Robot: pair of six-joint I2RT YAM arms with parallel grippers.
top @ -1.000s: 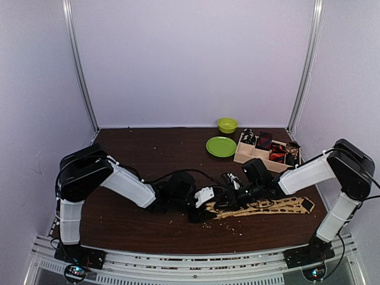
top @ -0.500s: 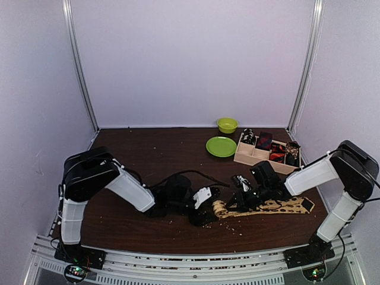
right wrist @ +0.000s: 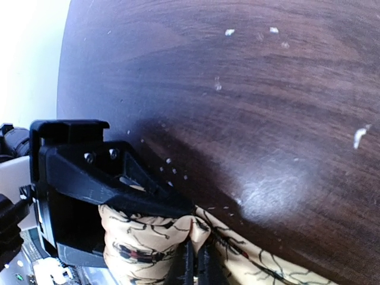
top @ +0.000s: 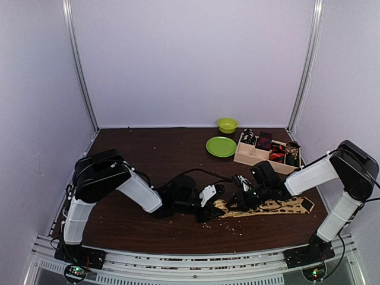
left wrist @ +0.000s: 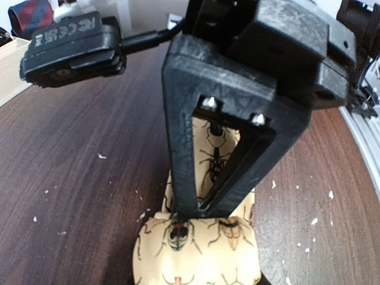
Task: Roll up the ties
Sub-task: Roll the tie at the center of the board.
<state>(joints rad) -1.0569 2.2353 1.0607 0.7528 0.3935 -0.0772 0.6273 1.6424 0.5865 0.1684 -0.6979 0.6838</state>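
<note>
Left gripper (top: 212, 200) edged right against the rolled tan tie (top: 279, 206)

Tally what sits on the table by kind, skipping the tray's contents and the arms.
Tie: 1
Plate: 1
Bowl: 1
Tray: 1
Total: 4

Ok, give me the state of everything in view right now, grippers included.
Tan tie: left end bunched up, rest flat on the table.
Right gripper: shut on the tan tie.
Left gripper: at the bunched end; open or shut unclear.
Tray ties: bundled, in the tray's compartments.
Plate: empty.
Bowl: upright, contents not visible.
</note>
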